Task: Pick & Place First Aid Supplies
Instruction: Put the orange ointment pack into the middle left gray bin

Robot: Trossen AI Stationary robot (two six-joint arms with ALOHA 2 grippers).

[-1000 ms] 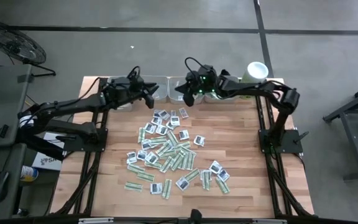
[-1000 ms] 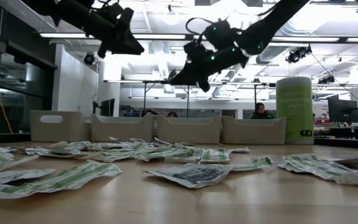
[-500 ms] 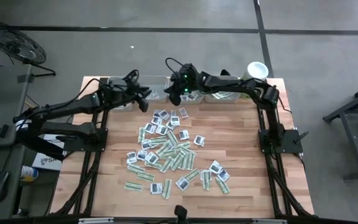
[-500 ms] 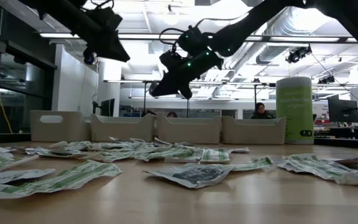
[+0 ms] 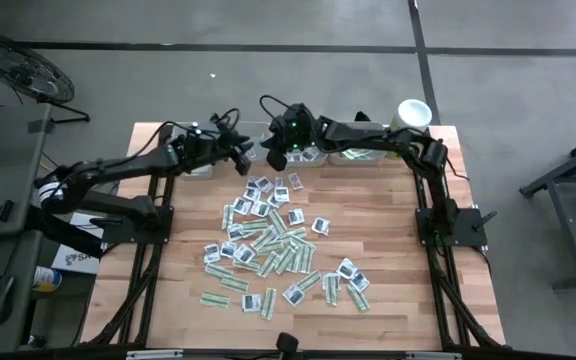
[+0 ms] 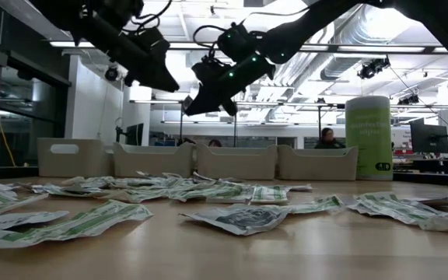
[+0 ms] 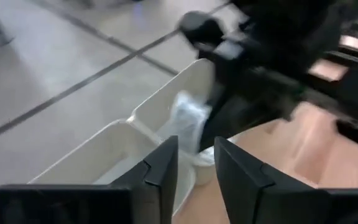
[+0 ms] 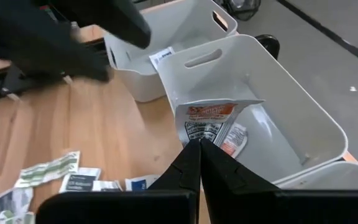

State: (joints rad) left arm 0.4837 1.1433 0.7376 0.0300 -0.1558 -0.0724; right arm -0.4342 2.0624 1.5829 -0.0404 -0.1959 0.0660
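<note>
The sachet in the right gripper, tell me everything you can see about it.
The sachet is a flat white packet with an orange band across its top and dark print below, crinkled like foil or paper. The right gripper is shut on its lower edge, holding it upright over a white bin. A smaller packet lies in that bin beside it.

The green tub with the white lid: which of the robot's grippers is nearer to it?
Right. In the high view the right gripper, pinching a sachet, hangs left of the tub; the left gripper hangs even farther left.
</note>
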